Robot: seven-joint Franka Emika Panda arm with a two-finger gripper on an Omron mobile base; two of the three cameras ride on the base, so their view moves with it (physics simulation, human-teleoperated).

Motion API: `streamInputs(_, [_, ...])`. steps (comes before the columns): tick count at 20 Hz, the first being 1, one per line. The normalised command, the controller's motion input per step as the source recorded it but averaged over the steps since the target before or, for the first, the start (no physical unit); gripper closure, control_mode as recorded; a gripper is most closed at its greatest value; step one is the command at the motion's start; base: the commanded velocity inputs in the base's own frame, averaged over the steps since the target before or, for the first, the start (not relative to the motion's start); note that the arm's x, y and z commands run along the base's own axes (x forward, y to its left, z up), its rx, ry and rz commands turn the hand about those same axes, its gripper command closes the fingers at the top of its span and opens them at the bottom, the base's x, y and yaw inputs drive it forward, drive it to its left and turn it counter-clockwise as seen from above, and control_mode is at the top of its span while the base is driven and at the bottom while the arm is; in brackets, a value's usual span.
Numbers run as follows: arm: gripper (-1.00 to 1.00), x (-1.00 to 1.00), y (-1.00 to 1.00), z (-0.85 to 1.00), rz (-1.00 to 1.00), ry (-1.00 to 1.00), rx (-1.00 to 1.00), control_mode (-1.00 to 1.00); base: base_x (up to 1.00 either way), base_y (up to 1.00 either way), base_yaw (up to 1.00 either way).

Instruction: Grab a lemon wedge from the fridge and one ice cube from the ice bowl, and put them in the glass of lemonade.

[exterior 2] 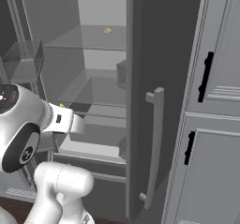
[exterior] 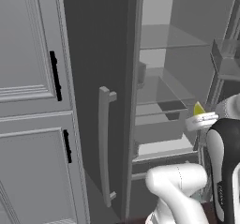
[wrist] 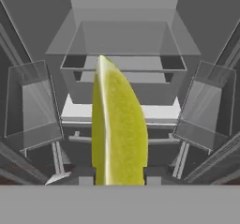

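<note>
The bright yellow-green lemon wedge (wrist: 117, 124) stands upright between my fingertips, with my gripper (wrist: 119, 174) shut on it. From the left base the wedge (exterior: 198, 108) pokes up above the white hand (exterior: 201, 120), just outside the open fridge (exterior: 98, 54). From the right base, a sliver of the wedge (exterior 2: 62, 106) peeks over the hand (exterior 2: 70, 122) in front of the pale shelves (exterior 2: 101, 89). The gripper faces straight into the fridge interior (wrist: 122, 45). The ice bowl and the glass of lemonade are out of view.
The dark fridge door (exterior 2: 168, 54) with its long bar handle (exterior 2: 154, 143) stands beside the opening. Clear door bins (wrist: 33, 101) (wrist: 206, 106) flank the hand on both sides. A small pale yellow item (exterior 2: 107, 30) lies on an upper shelf. Panelled grey cabinets (exterior: 28, 101) stand left.
</note>
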Motion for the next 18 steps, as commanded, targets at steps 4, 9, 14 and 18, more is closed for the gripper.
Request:
streamInputs(4, [1.00,0.00,0.00,0.00,0.00,0.00,0.00,1.00,-0.98,0.00,0.00])
streamInputs(9, [1.00,0.00,0.00,0.00,0.00,0.00,0.00,1.00,-0.76,-0.03,-0.03])
streamInputs(14, [1.00,0.00,0.00,0.00,0.00,0.00,0.00,1.00,-0.45,-0.24,-0.09])
streamInputs(18, [1.00,0.00,0.00,0.00,0.00,0.00,0.00,1.00,-0.40,-0.34,-0.16])
